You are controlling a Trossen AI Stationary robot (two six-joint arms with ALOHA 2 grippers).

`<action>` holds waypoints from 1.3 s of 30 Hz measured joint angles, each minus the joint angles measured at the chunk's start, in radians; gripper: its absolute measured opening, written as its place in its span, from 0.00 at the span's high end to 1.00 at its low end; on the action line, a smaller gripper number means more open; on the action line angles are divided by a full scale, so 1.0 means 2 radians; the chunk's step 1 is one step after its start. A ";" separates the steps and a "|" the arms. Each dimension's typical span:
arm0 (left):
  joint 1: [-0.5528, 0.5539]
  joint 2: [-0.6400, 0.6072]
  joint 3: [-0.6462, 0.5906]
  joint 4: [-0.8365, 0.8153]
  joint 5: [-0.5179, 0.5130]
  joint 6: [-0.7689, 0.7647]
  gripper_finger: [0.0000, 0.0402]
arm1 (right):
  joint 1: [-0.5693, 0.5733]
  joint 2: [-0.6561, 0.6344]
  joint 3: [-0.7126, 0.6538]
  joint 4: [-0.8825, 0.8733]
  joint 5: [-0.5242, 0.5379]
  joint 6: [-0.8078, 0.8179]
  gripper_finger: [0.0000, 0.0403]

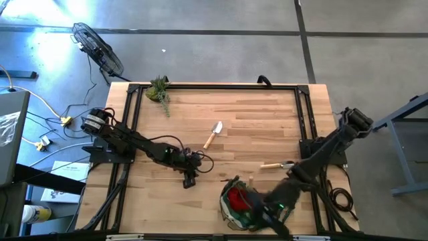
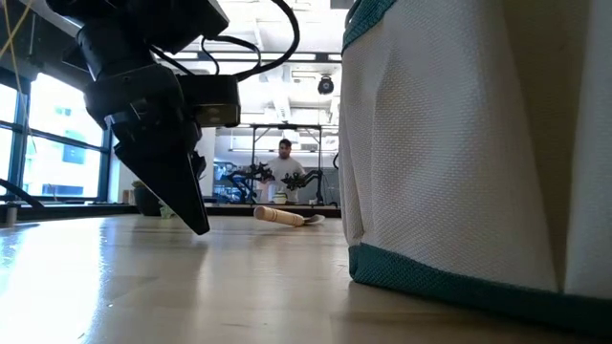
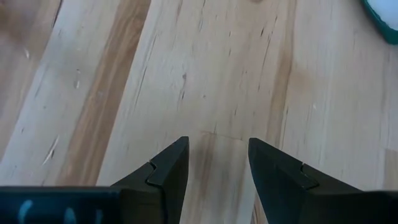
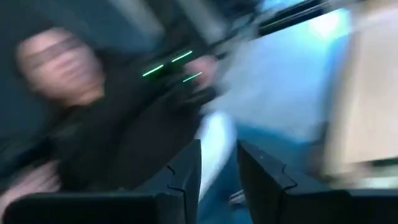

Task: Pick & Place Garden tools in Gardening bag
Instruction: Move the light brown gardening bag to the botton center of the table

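The gardening bag stands near the table's front edge, and something red shows inside it. The bag fills the right of the low view, and a corner of it shows in the left wrist view. A wooden-handled trowel lies flat at mid-table and also shows in the low view. A second wooden-handled tool lies right of centre. My left gripper is open and empty, pointing down just above bare wood left of the bag. My right gripper is over the bag's near right side, fingers slightly apart, in a blurred view.
A leafy plant clump lies at the far left corner. A black frame runs round the table's far and side edges. A person shows in the room beyond the table. Bare wood lies between my left gripper and the trowel.
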 joint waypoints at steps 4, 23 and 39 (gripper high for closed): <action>0.000 0.000 0.000 0.000 0.000 0.000 0.60 | 0.047 0.000 0.000 0.006 -0.039 0.035 0.77; 0.000 0.000 0.000 0.008 -0.002 -0.004 0.60 | 0.119 0.136 0.000 -0.084 0.091 0.457 0.77; 0.000 0.000 0.000 0.012 -0.001 0.010 0.60 | 0.028 0.156 0.000 -0.080 -0.064 0.384 0.77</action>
